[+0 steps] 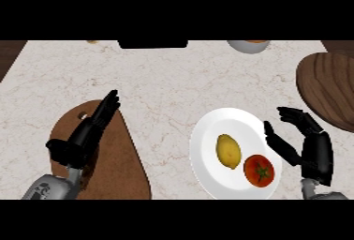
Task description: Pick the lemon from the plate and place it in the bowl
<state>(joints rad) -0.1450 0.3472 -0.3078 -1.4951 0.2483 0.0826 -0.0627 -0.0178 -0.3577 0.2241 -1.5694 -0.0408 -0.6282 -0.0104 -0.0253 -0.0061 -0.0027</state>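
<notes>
The lemon [229, 151] is yellow and the tomato [259, 170] is red, both on a white plate [211, 129]. The counter [173, 79] is pale beige marble; the cutting board [121, 159] is brown.

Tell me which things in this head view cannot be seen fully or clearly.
- Round dark wooden board: cut by the right edge.
- Small white cup at the top: cut off, contents unclear.
- Black object at the top: only its edge shows.
- Brown wooden cutting board: partly hidden by the left robot hand.
</notes>
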